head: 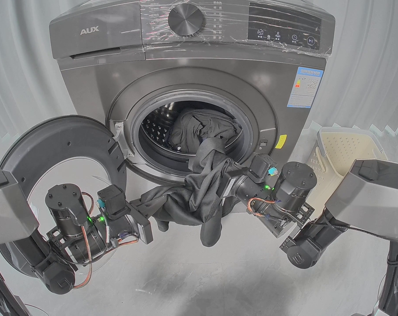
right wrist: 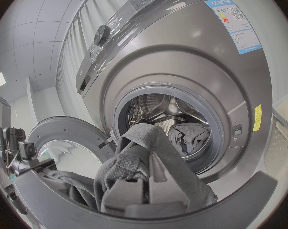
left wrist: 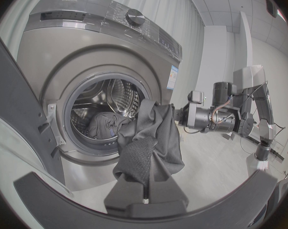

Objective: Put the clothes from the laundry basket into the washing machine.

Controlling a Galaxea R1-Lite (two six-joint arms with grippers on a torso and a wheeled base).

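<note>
Our left tool (head: 141,206) and right tool (head: 225,175) both clamp the dark garment (head: 194,196), stretched sideways below the mouth of the washing machine (head: 98,80).

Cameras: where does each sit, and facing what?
Head view: on the head, looking forward and down at washing machine, dark garment, laundry basket; left gripper and right gripper show.
Left wrist view: on that wrist, facing the drum; own fingers pinch the garment; right arm beyond.
Right wrist view: on that wrist, facing the drum; own fingers pinch the garment.
Shared: all three show the garment held in front of the drum mouth.
</note>
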